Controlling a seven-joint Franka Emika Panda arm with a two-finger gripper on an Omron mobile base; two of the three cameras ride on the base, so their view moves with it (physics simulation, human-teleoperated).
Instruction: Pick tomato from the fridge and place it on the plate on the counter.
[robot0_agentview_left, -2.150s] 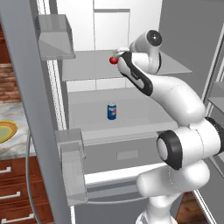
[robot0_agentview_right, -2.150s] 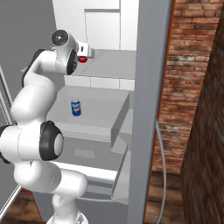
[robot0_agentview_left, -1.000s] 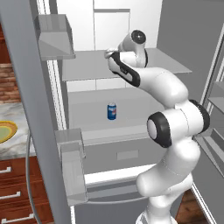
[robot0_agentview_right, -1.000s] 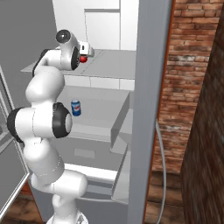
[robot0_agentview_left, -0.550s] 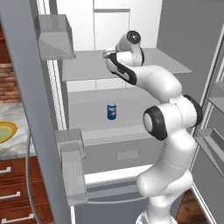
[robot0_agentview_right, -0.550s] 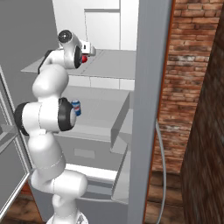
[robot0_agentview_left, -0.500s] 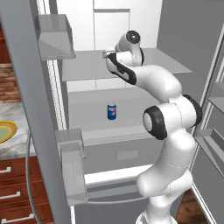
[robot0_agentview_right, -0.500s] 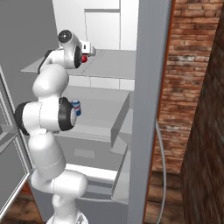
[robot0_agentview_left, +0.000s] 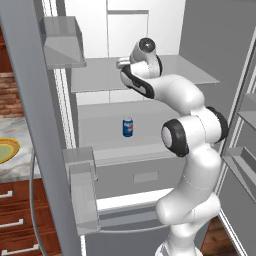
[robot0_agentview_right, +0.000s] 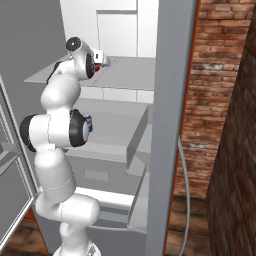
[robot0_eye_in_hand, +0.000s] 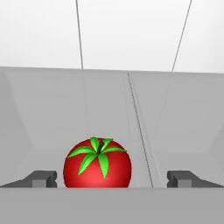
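Fingers (robot0_eye_in_hand: 112, 178) spread wide, flanking tomato (robot0_eye_in_hand: 97, 164) on grey fridge shelf (robot0_eye_in_hand: 175, 118); white back wall behind.

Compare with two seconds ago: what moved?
The arm has reached further into the fridge along the upper shelf, bringing the open gripper up to the tomato, which now sits between the fingertips, off-centre, not gripped. The tomato, soda can and plate stayed put.
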